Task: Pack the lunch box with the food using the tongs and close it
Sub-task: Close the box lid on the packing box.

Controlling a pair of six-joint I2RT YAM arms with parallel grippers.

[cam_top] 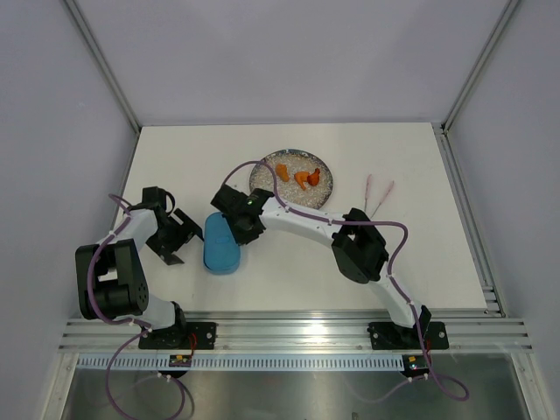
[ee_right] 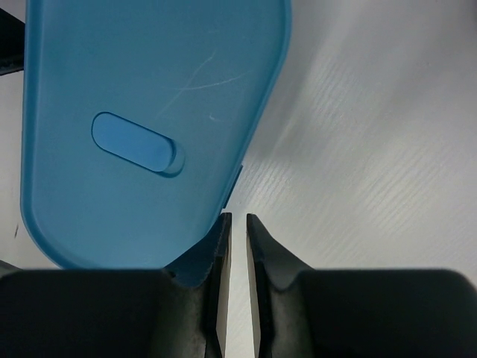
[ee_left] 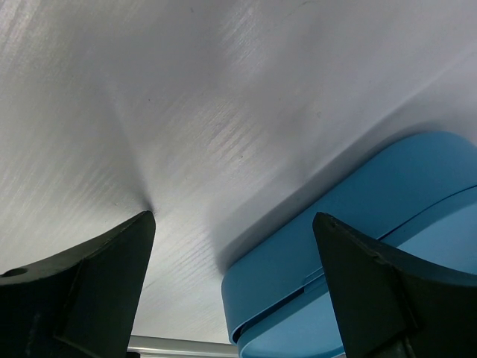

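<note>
The blue lunch box [cam_top: 219,249] lies left of centre with its flat lid [ee_right: 149,89] on top; a seam between lid and box [ee_left: 358,224] shows in the left wrist view. My left gripper [cam_top: 184,234] [ee_left: 232,218] stands open just left of the box, holding nothing. My right gripper [cam_top: 244,231] [ee_right: 238,218] hovers at the box's far right edge, its jaws all but shut with only bare table in the thin gap. Orange food pieces [cam_top: 303,178] lie on the round speckled plate [cam_top: 267,184]. The pale pink tongs [cam_top: 376,194] lie on the table to the right.
White walls with metal posts enclose the table on three sides. An aluminium rail [cam_top: 297,332] with both arm bases runs along the near edge. The right arm's elbow [cam_top: 359,245] stretches across the middle of the table.
</note>
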